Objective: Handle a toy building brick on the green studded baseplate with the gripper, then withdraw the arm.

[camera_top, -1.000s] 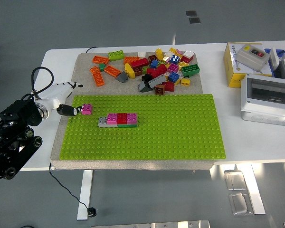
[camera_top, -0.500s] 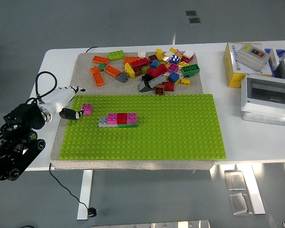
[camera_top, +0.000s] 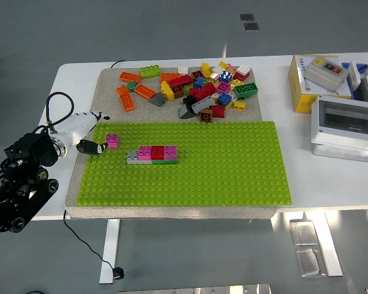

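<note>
Resting at the baseplate's left edge: left robot hand (camera_top: pixel 91 146), grip state not determinable.
Magenta brick (camera_top: pixel 112 141) was seated on green studded baseplate (camera_top: pixel 221 177), just beside the fingertips; contact could not be judged.

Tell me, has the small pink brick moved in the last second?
No. The small pink brick sits at the same spot on the green baseplate, left of the brick row.

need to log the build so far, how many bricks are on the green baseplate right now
6. A lone pink brick sits near the green baseplate's left edge, by the left hand. A joined row holds five: grey, pink, red, pink, and green underneath. None seem hidden.
</note>
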Robot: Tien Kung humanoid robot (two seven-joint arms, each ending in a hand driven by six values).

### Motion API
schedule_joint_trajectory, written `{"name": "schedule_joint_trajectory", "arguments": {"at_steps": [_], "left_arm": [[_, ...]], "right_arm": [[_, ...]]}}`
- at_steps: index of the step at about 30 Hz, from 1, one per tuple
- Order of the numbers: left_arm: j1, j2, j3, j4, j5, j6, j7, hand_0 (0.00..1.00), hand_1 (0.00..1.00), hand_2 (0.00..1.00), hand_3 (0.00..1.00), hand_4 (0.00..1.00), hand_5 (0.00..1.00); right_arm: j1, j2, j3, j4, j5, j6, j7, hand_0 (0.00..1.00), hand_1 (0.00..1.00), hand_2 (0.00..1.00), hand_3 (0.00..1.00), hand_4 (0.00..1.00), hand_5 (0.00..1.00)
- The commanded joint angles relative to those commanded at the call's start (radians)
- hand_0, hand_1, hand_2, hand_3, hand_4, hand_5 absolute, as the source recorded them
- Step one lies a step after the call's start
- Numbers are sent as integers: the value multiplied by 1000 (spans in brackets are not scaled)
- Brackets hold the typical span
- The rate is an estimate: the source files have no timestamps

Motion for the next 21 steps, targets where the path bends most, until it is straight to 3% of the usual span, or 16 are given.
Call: {"name": "schedule_joint_trajectory", "arguments": {"at_steps": [13,21], "left_arm": [[3,-9,3,13,-1,13,-8,998,998,998,880,708,246],[18,-13,-28,-15,5,18,-18,998,998,998,878,717,252]], "right_arm": [[1,-1,0,-1,-2,1,3,652,564,605,753,616,998],[1,-1,0,-1,-5,1,3,652,564,606,754,615,998]]}}
